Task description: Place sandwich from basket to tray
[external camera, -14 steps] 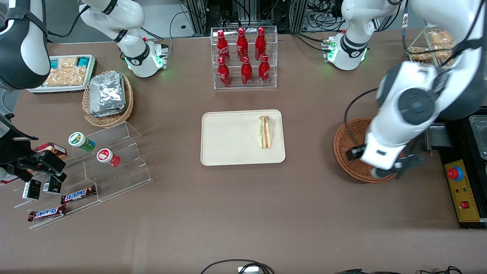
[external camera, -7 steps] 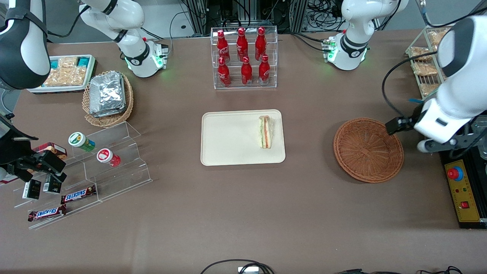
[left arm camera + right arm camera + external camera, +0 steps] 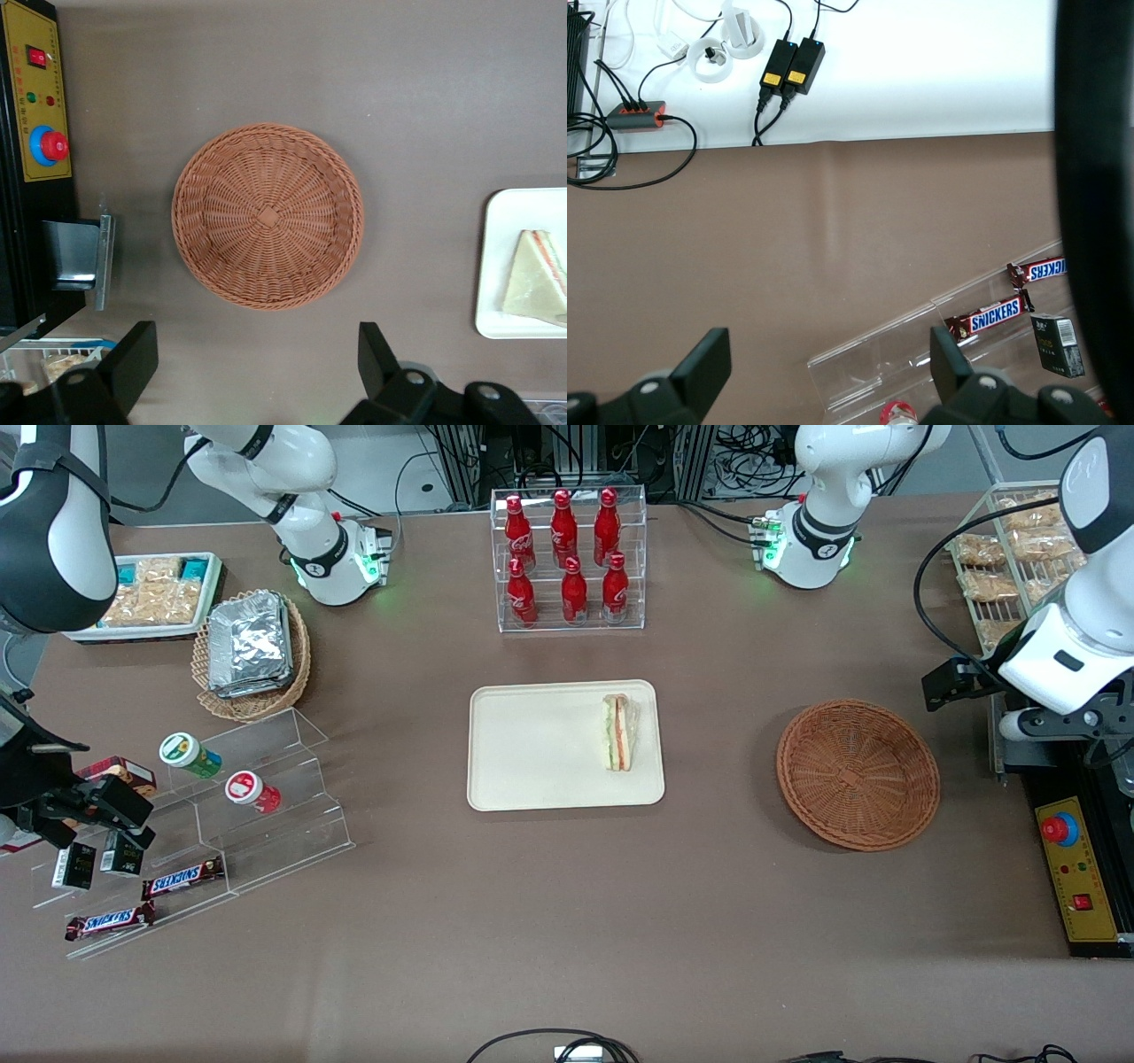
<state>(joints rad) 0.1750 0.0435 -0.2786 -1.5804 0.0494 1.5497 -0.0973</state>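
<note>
The sandwich (image 3: 619,732) lies on the tray (image 3: 532,748), at its right edge in the front view, on its side with the filling stripes showing. The basket (image 3: 858,773), right of centre, holds nothing.

A second ago the arm hung low over the basket, covering its right half. Half a second ago it had cleared the rim. Now the tool (image 3: 257,359) is pulled back higher, to the right edge of the front view, above the surface beside the basket and the black control box (image 3: 1076,868). Its fingers (image 3: 376,345) stand wide apart with nothing between them.

The sandwich has not shifted on the tray, so I'd judge the job done and the arm merely retreating.
</note>
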